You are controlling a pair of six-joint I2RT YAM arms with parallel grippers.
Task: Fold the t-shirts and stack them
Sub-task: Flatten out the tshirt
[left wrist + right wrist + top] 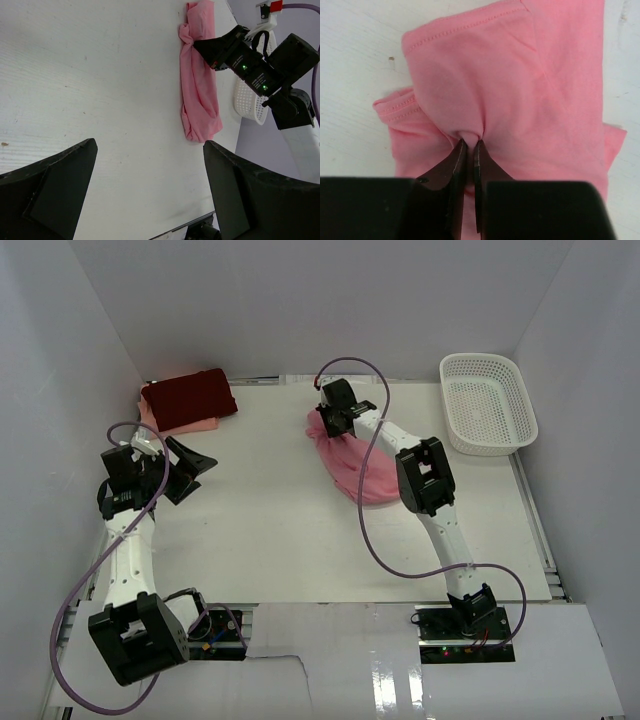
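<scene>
The salmon-pink t-shirt (pixel 355 468) lies crumpled in a long strip on the table, right of centre; it also shows in the left wrist view (pixel 199 85). My right gripper (pixel 326 422) is shut on a pinched fold of this t-shirt (pixel 520 75) at its far end. A folded dark maroon-red t-shirt (pixel 190 397) lies on a folded pale peach-pink t-shirt (pixel 200 426) at the back left. My left gripper (pixel 196 462) is open and empty, above bare table near the left edge.
A white plastic mesh basket (pixel 488 402) stands at the back right, also showing in the left wrist view (pixel 248 100). White walls close in the table on three sides. The right arm (pixel 425 480) stretches over the pink shirt.
</scene>
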